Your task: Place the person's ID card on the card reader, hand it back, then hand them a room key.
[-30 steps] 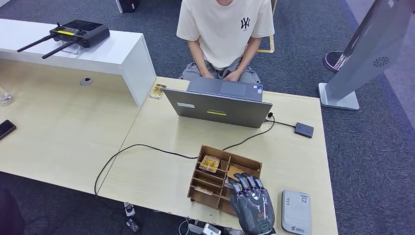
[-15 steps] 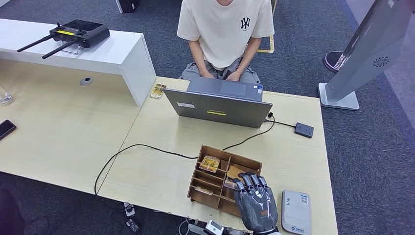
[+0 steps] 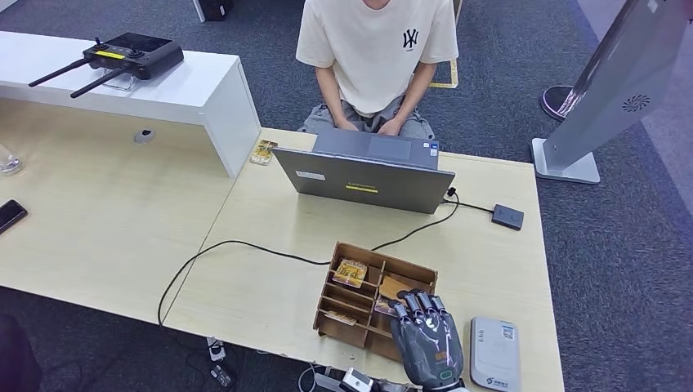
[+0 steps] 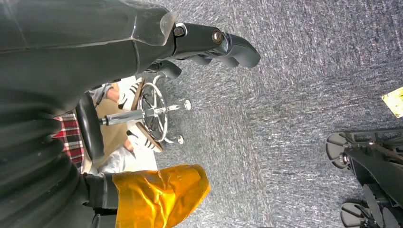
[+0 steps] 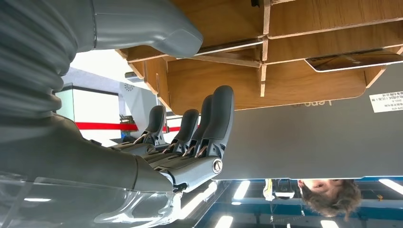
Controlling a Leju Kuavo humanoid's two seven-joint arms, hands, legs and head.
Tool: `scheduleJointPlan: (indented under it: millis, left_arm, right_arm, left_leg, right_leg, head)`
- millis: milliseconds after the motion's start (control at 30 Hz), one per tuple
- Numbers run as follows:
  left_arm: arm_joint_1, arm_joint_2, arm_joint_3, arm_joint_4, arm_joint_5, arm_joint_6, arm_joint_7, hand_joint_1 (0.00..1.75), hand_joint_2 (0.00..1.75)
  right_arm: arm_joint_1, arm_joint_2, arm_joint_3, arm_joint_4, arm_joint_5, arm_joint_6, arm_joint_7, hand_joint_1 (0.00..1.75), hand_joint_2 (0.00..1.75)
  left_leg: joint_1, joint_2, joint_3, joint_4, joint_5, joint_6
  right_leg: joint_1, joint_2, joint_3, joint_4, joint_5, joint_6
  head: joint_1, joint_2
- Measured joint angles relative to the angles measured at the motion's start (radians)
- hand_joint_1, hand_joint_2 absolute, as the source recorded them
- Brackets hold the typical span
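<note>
Head view shows the right hand [image 3: 426, 341] open and empty over the near right corner of the wooden card organizer [image 3: 353, 302], beside the card reader [image 3: 494, 354]; judging the key step begun, it must pinch a room key [image 3: 350, 272]; beyond waits the person [image 3: 374, 57].

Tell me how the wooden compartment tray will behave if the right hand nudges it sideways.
The wooden tray looks like thin, light board, so it would probably slide on the smooth table. Its low, flat build makes tipping unlikely. The right hand hovers at its near corner, so an off-centre nudge may turn it.
</note>
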Motion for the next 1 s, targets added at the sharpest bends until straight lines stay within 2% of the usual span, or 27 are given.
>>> scheduleJointPlan:
  millis: [200, 600, 1000]
  left_arm:
    - [0.0, 0.0, 0.004, 0.0, 0.0, 0.0, 0.0, 0.0, 1.75]
    - [0.0, 0.0, 0.005, 0.0, 0.0, 0.0, 0.0, 0.0, 1.75]
    - [0.0, 0.0, 0.005, 0.0, -0.006, -0.001, 0.0, 0.0, 1.75]
  right_arm:
    - [0.0, 0.0, 0.0, 0.001, -0.012, 0.005, -0.013, 0.94, 1.75]
    - [-0.006, 0.0, 0.002, 0.023, -0.043, 0.004, -0.037, 0.77, 1.75]
    - [-0.026, 0.022, 0.002, 0.058, -0.048, 0.0, -0.036, 0.72, 1.75]
  left_leg:
    - [0.0, 0.0, 0.0, 0.0, 0.0, 0.0]
    - [0.0, 0.0, 0.0, 0.0, 0.0, 0.0]
    - [0.0, 0.0, 0.0, 0.0, 0.0, 0.0]
  right_leg:
    - [0.0, 0.0, 0.0, 0.0, 0.0, 0.0]
    - [0.0, 0.0, 0.0, 0.0, 0.0, 0.0]
    - [0.0, 0.0, 0.0, 0.0, 0.0, 0.0]
  head:
    - [0.0, 0.0]
    - [0.0, 0.0]
    - [0.0, 0.0]
